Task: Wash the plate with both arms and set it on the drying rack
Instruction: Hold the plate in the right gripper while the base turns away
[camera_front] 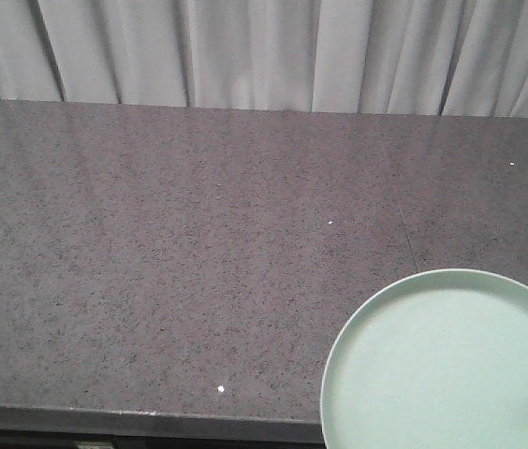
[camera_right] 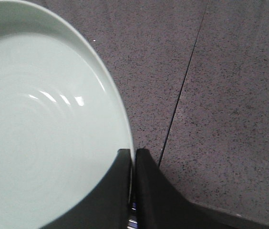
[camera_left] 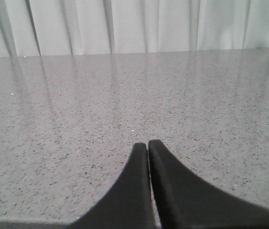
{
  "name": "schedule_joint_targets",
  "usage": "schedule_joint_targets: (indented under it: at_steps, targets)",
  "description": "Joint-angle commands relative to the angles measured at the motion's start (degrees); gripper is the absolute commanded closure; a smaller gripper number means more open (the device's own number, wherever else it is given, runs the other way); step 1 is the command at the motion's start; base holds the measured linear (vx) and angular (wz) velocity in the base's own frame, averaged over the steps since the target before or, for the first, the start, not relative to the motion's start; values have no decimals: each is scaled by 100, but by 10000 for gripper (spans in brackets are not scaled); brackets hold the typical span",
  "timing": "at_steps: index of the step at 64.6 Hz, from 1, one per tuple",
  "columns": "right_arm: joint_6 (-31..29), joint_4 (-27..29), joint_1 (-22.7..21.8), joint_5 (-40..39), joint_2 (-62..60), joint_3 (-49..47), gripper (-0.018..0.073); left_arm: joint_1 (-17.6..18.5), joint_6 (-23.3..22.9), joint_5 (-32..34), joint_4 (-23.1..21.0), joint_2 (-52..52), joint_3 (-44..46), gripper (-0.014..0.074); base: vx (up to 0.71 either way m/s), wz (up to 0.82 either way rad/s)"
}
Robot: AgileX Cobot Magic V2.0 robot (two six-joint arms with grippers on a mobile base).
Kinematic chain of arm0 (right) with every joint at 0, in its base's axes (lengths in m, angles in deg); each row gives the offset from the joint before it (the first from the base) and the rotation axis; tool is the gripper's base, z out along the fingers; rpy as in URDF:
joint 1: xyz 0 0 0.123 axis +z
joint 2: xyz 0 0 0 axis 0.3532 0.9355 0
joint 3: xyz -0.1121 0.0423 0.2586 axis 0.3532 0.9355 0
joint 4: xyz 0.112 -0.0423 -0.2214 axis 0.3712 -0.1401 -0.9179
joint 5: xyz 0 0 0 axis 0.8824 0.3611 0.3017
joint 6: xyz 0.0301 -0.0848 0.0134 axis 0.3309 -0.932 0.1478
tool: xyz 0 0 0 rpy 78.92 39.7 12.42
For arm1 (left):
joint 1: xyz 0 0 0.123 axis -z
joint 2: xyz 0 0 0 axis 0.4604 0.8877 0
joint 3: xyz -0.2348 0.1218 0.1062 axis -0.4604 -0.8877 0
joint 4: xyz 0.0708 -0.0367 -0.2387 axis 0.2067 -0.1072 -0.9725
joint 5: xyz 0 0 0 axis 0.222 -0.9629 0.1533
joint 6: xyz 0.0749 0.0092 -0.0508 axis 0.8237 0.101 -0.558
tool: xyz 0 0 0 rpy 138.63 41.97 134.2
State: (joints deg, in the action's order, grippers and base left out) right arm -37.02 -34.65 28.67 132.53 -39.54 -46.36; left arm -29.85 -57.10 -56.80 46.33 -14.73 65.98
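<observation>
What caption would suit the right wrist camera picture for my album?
Right gripper pinching the rim of a mint-green plate against a speckled grey countertop.

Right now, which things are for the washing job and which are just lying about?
For the job: plate; right gripper, jaws shut on its rim; left gripper, jaws shut, empty.
Just there: counter; curtain.

A dark speckled counter [camera_front: 152, 262] runs back to a pale pleated curtain [camera_front: 264, 51]; a thin seam [camera_front: 400, 215] crosses its right part, front to back.
</observation>
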Motion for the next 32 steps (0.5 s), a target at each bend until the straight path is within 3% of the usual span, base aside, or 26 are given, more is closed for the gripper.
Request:
schedule_joint_targets:
  at_steps: [1,32]
  targets:
    - [4,89,-20,-445,55,-137,561,-9,-40,448,-10,-88,169,603,-6,15]
    - [4,89,-20,-445,55,-137,561,-9,-40,448,-10,-88,169,603,-7,26]
